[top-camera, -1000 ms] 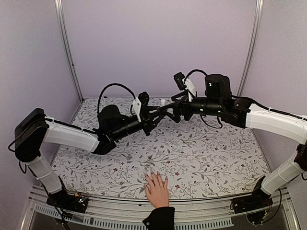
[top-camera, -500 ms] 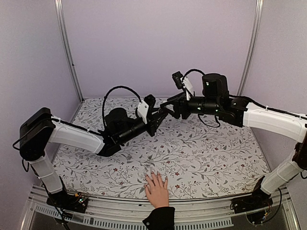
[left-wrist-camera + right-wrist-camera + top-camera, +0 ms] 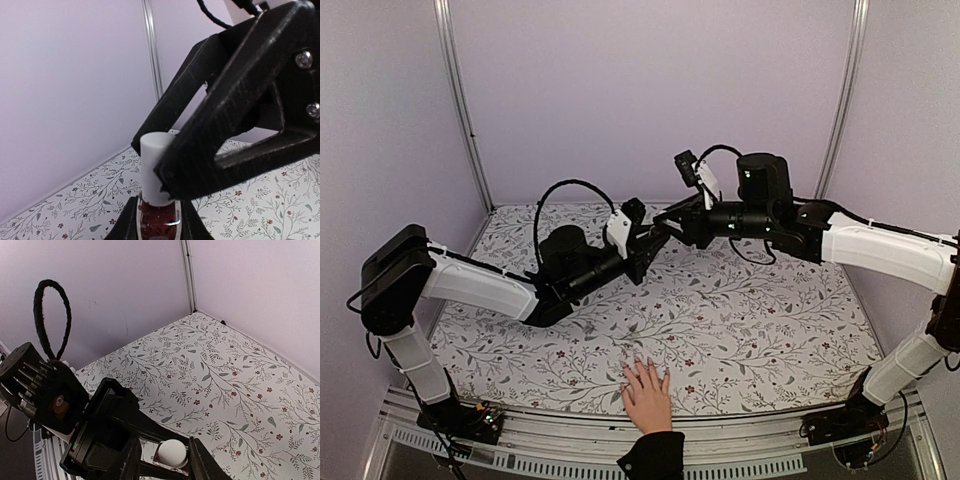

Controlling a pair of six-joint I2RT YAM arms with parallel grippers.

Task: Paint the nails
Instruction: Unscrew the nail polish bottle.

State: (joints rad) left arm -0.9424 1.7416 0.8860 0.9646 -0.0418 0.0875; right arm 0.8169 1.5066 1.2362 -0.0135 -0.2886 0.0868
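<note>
Clamping the dark-red bottle (image 3: 157, 223) low down in the left claw (image 3: 655, 238), well above the table (image 3: 770, 320). Straddling its white cap (image 3: 152, 165) with the right claw (image 3: 164, 446), jaws narrowed on either side, firm contact impossible to tell. Leaving the hand (image 3: 647, 395) lying flat at the near edge, well apart from both claws, neither arm clearly nearer, fingers pointing toward the far wall. Reading the nails (image 3: 642, 364) as tiny pale tips.
</note>
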